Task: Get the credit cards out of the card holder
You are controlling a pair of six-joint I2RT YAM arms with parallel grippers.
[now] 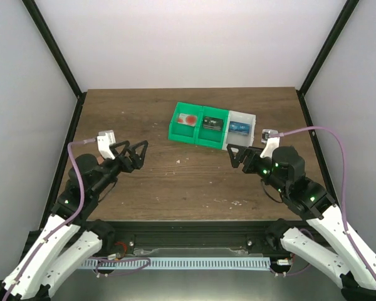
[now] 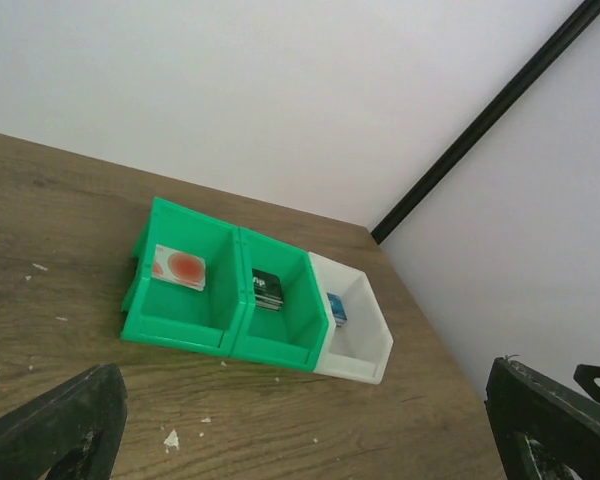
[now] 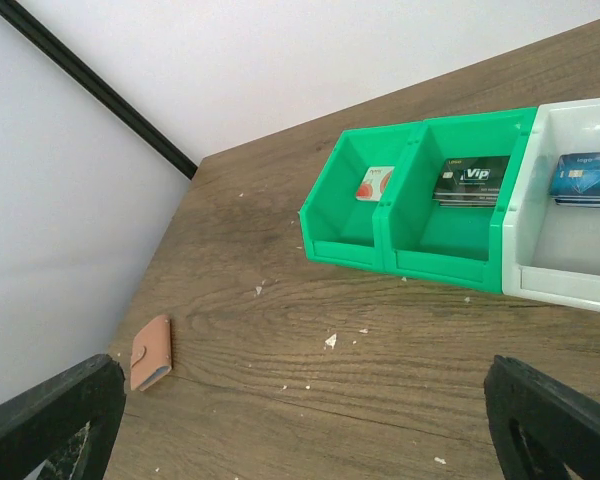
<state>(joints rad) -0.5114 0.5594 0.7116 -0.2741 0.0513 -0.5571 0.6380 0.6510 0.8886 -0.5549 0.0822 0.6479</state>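
Note:
The card holder [image 3: 151, 353], a small salmon-pink snap-flap sleeve, lies flat on the wooden table near the left wall, in the right wrist view only. A thin greyish edge of the credit cards shows at its lower end; the rest is inside. In the top view the holder is hidden. My left gripper [image 1: 138, 155] is open and empty above the table's left side, also shown in its wrist view [image 2: 300, 430]. My right gripper [image 1: 234, 157] is open and empty on the right, facing left, also shown in its wrist view [image 3: 300, 425].
Two joined green bins [image 1: 197, 139] and a white bin [image 1: 252, 125] stand at the back centre-right. They hold a white card with red spots [image 3: 376, 183], a black card [image 3: 470, 179] and a blue card [image 3: 586, 177]. Small white crumbs dot the table.

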